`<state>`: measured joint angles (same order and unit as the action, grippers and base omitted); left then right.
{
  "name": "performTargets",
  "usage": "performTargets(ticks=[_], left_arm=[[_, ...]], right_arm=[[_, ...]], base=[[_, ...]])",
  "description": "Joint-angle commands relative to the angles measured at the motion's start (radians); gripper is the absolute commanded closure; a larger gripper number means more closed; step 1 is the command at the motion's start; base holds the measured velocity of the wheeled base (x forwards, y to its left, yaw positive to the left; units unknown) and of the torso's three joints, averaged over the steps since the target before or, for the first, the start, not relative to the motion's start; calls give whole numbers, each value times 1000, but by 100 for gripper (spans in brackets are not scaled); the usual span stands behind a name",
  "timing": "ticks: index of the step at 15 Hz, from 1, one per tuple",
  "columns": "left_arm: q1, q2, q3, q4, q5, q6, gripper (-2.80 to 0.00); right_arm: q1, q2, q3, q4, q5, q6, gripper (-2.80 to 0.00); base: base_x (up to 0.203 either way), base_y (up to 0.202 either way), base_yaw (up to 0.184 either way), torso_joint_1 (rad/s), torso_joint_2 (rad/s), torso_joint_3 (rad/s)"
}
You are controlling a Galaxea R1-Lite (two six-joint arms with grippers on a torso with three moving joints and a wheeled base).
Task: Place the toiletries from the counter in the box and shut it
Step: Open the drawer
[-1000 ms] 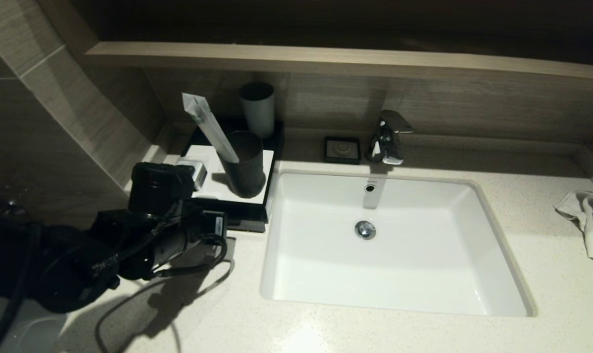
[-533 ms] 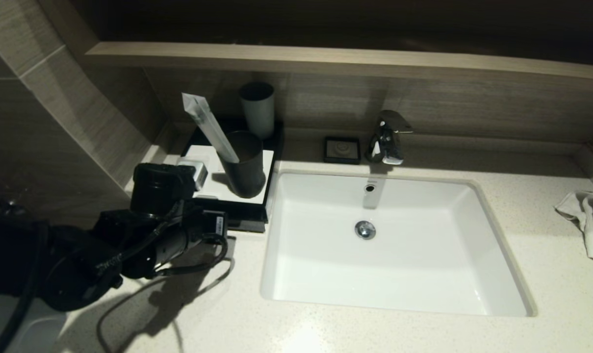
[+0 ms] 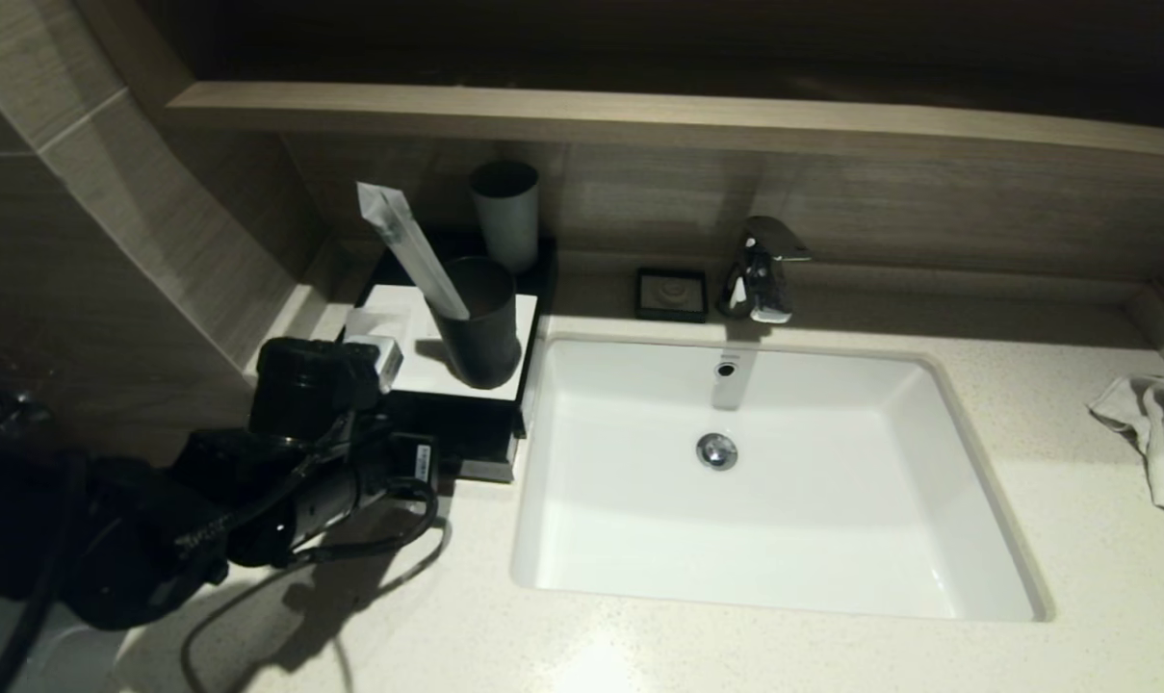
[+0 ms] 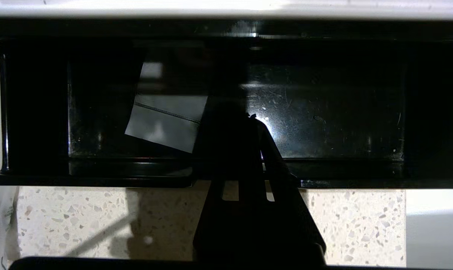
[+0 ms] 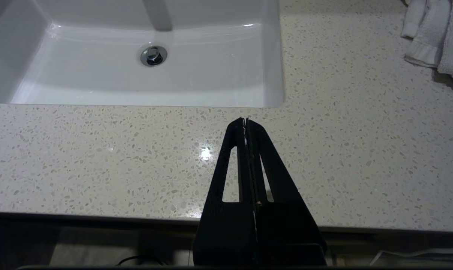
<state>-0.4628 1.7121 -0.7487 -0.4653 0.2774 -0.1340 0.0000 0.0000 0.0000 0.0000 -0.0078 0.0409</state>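
Observation:
The black box [image 3: 486,422] with a white top panel [image 3: 395,310] stands on the counter [image 3: 639,645] left of the sink. Its drawer [image 4: 323,123] is slid partly out. A pale packet [image 4: 166,122] lies tilted inside it. My left gripper [image 4: 250,117] is shut, its tips reaching over the drawer's front wall [image 4: 99,170] at the notch and into the drawer. A long narrow packet [image 3: 408,245] stands in the dark cup [image 3: 480,322] on the box. A small squarish white packet [image 3: 377,351] lies on the top panel beside my left wrist. My right gripper [image 5: 245,120] is shut over the counter's front edge.
The white sink basin [image 3: 764,481] fills the middle, with a chrome tap [image 3: 760,269] behind it. A grey cup [image 3: 506,214] stands at the back of the box, a small black square dish [image 3: 673,294] beside the tap. A white towel [image 3: 1159,443] lies far right.
My left arm has drawn back toward the counter's front, and the drawer has slid further out of the box with it. The right arm has not moved.

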Motion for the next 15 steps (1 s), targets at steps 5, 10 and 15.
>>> performTargets(ticks=[5,10,15], left_arm=[[0,-85,65,-4,2,-2,0],[-8,-177,117,42,-2,-2,0],[-28,-240,152,88,-9,-1,0]], right_arm=[[0,0,0,0,0,1,0],[0,0,0,0,0,1,0],[0,0,0,0,0,1,0]], base=[[0,0,0,0,0,0],[0,0,0,0,0,0],[0,0,0,0,0,0]])
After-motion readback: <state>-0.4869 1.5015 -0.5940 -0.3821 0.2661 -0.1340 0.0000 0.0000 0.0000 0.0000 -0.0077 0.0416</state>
